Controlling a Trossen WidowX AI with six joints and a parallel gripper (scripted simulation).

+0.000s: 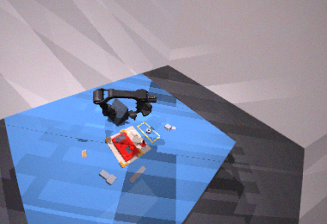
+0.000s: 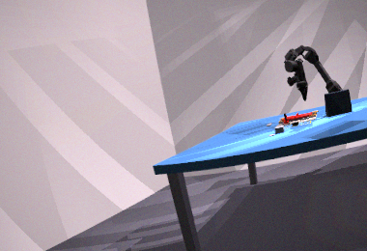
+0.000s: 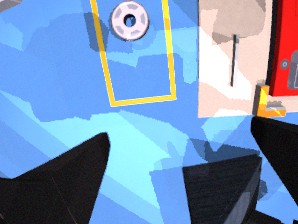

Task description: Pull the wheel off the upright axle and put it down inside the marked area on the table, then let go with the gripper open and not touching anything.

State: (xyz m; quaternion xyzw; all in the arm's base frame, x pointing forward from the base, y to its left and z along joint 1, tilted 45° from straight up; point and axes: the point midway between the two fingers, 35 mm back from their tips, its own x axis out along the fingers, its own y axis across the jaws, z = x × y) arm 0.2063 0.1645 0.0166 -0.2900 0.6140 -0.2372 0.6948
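The pale wheel (image 1: 148,130) (image 3: 140,22) lies flat on the table inside the yellow outline (image 3: 170,60), near its left line in the wrist view. My gripper (image 1: 132,115) (image 2: 304,99) (image 3: 178,131) is wide open and empty, raised above the table. It is on the arm-base side of the outline, clear of the wheel. A dark upright post (image 1: 143,143) (image 2: 285,116), which looks like the axle, stands bare at the board's edge. The wheel cannot be made out clearly in the exterior view.
The beige board (image 1: 112,153) (image 3: 215,100) with the red plate (image 1: 122,146) (image 3: 282,30) lies beside the outline. A pale block (image 1: 168,127) (image 2: 279,129) lies on the outline's other side. An orange piece (image 1: 84,153), a grey piece (image 1: 107,177) and a grey strip (image 1: 138,174) lie farther off.
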